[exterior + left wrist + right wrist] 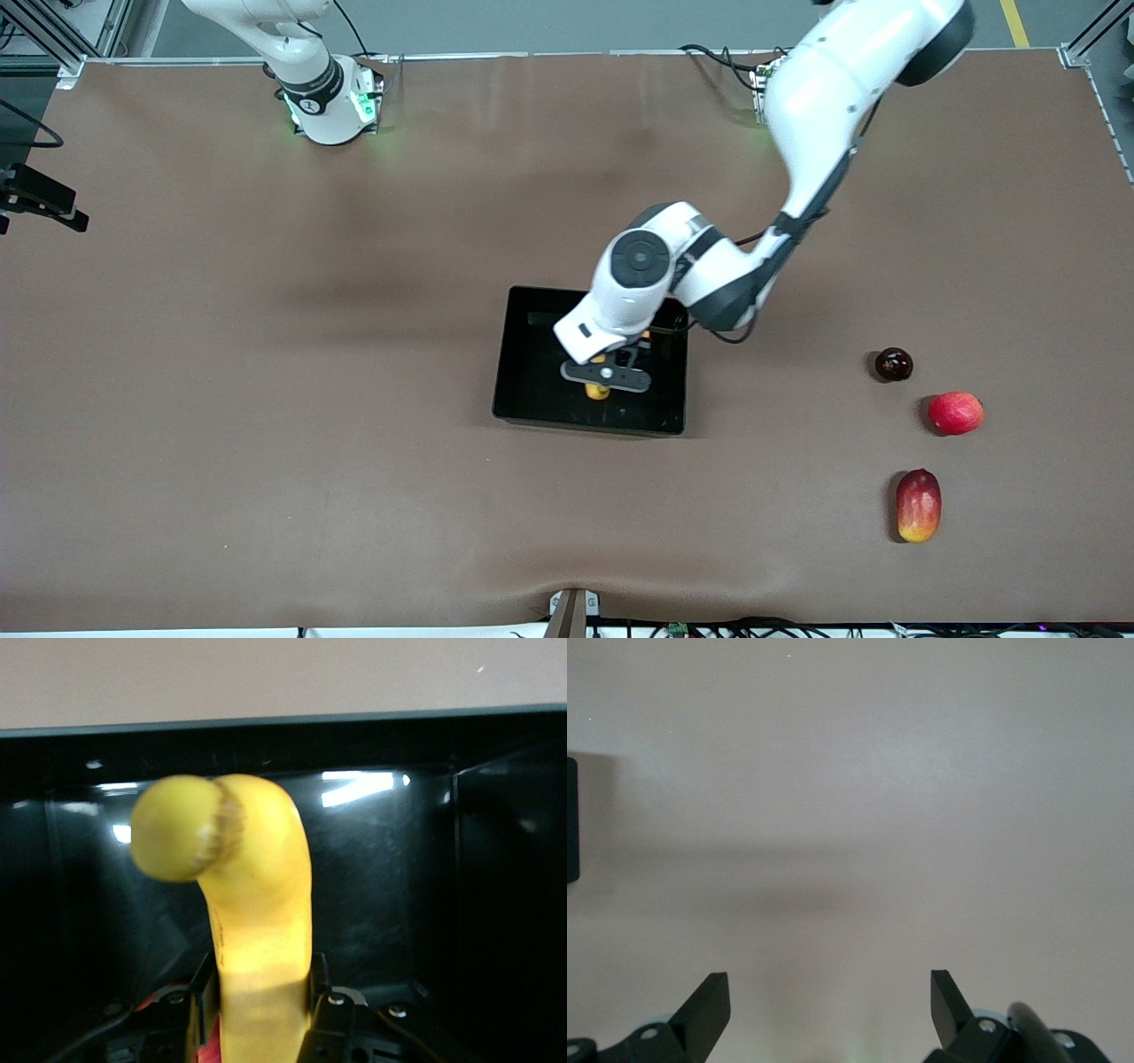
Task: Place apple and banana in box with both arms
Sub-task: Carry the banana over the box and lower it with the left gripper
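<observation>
Left arm [824,106]: reaching out, elbow bent, wrist turned down; left gripper [262,1010] clamped. Right arm [306,75]: waiting at its base; right gripper [830,1005] spread wide.

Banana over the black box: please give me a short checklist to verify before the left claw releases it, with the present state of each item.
1. Left claw shut on the banana: ok.
2. Banana over the inside of the box, not its rim: ok.
3. Banana low enough to drop softly: cannot tell.
4. Box floor under the banana free of other fruit: not ok, something red shows beside it in the left wrist view.
5. Right claw open, waiting over bare table, clear of the box: ok.
6. Apple already in the box: not ok, it lies on the table toward the left arm's end.
</observation>
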### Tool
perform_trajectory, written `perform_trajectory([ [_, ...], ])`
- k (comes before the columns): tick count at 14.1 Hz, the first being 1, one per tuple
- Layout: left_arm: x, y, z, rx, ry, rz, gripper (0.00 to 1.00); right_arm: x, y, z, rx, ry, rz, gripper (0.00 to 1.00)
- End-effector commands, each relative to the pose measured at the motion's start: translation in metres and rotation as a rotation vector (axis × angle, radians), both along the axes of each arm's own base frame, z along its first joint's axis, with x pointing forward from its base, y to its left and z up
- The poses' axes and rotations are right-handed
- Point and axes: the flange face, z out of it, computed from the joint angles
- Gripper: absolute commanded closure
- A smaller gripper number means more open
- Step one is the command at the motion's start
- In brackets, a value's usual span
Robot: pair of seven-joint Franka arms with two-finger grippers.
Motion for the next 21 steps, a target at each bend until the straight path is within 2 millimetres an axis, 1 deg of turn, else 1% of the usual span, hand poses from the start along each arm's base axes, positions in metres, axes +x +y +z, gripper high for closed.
perform_trajectory([
  [1, -0.007, -0.023, -0.027, -0.008, -0.022, 0.004, 1.00, -0.008, -0.002, 0.003, -0.005, -0.003, 0.003, 0.00],
  [3, -0.015, -0.030, -0.049, -0.002, -0.011, -0.010, 1.00, -0.008, -0.002, 0.003, -0.004, -0.003, 0.003, 0.00],
  [5, -0.016, -0.028, -0.067, 0.010, 0.003, -0.014, 1.00, -0.008, -0.002, 0.003, -0.004, -0.003, 0.003, 0.00],
  [7, -0.017, -0.027, -0.077, 0.011, 0.006, -0.015, 1.00, -0.008, -0.002, 0.003, -0.004, -0.003, 0.003, 0.00],
  [8, -0.018, -0.027, -0.078, 0.012, 0.007, -0.017, 1.00, -0.007, -0.002, 0.002, -0.004, -0.002, 0.003, 0.00],
  [9, -0.018, -0.027, -0.078, 0.013, 0.005, -0.021, 0.88, -0.008, -0.002, 0.003, -0.004, -0.003, 0.003, 0.00],
  [10, -0.016, -0.025, -0.077, 0.013, 0.003, -0.019, 0.47, -0.007, -0.002, 0.002, -0.004, -0.002, 0.003, 0.00],
  [11, -0.013, -0.023, -0.073, 0.014, -0.004, -0.020, 0.00, -0.007, -0.002, 0.002, -0.004, -0.002, 0.003, 0.00],
  [12, -0.010, -0.021, -0.070, 0.023, -0.018, -0.016, 0.00, -0.008, -0.002, 0.003, -0.005, -0.005, 0.003, 0.00],
  [13, -0.010, -0.023, -0.057, 0.033, -0.042, -0.020, 0.00, -0.007, -0.002, 0.002, -0.004, -0.002, 0.003, 0.00],
  [14, -0.005, -0.019, -0.043, 0.036, -0.060, -0.019, 0.00, -0.007, -0.002, 0.002, -0.004, -0.002, 0.003, 0.00],
  [15, 0.000, -0.013, -0.025, 0.045, -0.070, -0.011, 0.00, -0.007, -0.003, 0.002, -0.005, -0.003, 0.001, 0.00],
  [16, 0.005, -0.007, -0.004, 0.056, -0.077, 0.000, 0.00, -0.007, -0.003, 0.002, -0.005, -0.003, 0.003, 0.00],
  [17, 0.019, 0.013, 0.018, 0.069, -0.086, 0.029, 0.00, -0.007, -0.002, 0.003, -0.005, -0.003, 0.003, 0.00],
  [18, 0.036, 0.041, 0.044, 0.081, -0.086, 0.071, 0.00, -0.007, -0.002, 0.003, -0.005, -0.003, 0.003, 0.00],
  [20, 0.044, 0.074, 0.093, 0.126, -0.080, 0.074, 0.00, -0.007, -0.002, 0.003, -0.003, -0.004, 0.003, 0.00],
  [21, 0.051, 0.101, 0.118, 0.161, -0.062, 0.080, 0.00, -0.007, -0.002, 0.003, -0.003, -0.004, 0.003, 0.00],
])
